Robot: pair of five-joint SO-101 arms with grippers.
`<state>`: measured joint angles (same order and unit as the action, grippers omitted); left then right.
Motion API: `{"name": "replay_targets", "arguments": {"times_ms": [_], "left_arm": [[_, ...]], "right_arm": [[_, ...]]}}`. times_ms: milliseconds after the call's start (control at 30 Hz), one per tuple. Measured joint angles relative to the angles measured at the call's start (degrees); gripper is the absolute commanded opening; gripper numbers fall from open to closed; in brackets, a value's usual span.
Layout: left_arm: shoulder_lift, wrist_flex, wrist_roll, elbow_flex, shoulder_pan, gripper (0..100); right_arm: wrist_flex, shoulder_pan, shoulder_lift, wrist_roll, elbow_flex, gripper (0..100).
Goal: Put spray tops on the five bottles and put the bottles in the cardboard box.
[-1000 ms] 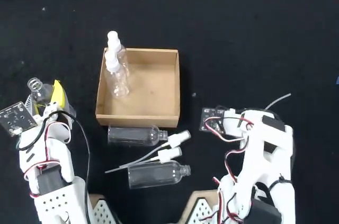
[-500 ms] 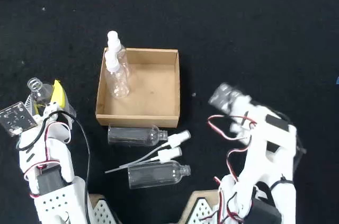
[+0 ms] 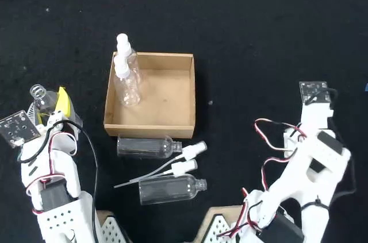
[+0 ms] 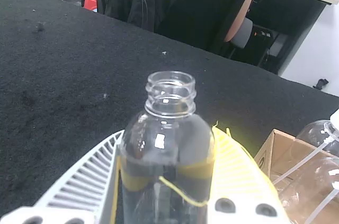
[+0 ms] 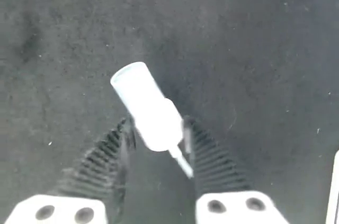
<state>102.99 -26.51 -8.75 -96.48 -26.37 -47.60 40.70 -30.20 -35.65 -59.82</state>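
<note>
two hands loaded: left hand (image 4: pixel 169 147) clamps uncapped bottle (image 4: pixel 169 113) upright, left of cardboard box (image 3: pixel 150 128); right hand (image 5: pixel 158 128) pinches spray top (image 5: pixel 145 102), frame right. risk: slanted dip tube (image 5: pixel 181 164) may miss narrow neck (image 4: pixel 170 94), tipping bottle.

Your table (image 3: pixel 259 36) is matt black, flecked with pale lint. The cardboard box (image 3: pixel 150 129) is plain tan, and the capped bottles (image 3: pixel 127 79) are clear with white tops. The left gripper (image 4: pixel 168 134) is white and ribbed with yellow tape (a yellow strand crosses the clear uncapped bottle (image 4: pixel 169 91)). The right gripper (image 5: pixel 158 124) is white with ribbed dark grey fingers, and the spray top (image 5: pixel 144 102) it holds is plain white.
</note>
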Motion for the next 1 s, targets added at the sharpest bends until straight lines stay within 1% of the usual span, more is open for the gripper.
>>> {"name": "replay_targets", "arguments": {"times_ms": [133,200,367,467,633,667,700,800,867,1000], "left_arm": [[0.0,0.0,0.0,0.0,0.0,3],[0.0,0.0,0.0,0.0,0.0,3],[0.0,0.0,0.0,0.0,0.0,3],[0.0,0.0,0.0,0.0,0.0,3],[0.0,0.0,0.0,0.0,0.0,3],[0.0,0.0,0.0,0.0,0.0,3],[0.0,0.0,0.0,0.0,0.0,3],[0.0,0.0,0.0,0.0,0.0,3],[0.0,0.0,0.0,0.0,0.0,3],[0.0,0.0,0.0,0.0,0.0,3]], "right_arm": [[-6.9,0.0,5.2,-6.7,5.5,22.1],[-10.8,0.0,8.6,-11.9,9.1,21.9],[-18.1,0.0,18.0,-28.2,19.6,21.9],[-19.3,0.0,24.2,-34.3,24.2,21.9],[-19.4,0.1,33.8,-35.7,26.4,21.5],[-19.4,0.1,35.0,-35.8,26.6,19.5],[-19.5,0.1,35.7,-35.8,27.2,16.2],[-19.3,0.2,36.0,-35.8,27.7,1.1],[-19.3,0.2,36.0,-35.2,28.1,2.4],[-19.4,0.2,34.4,-31.6,28.1,1.0]]}}
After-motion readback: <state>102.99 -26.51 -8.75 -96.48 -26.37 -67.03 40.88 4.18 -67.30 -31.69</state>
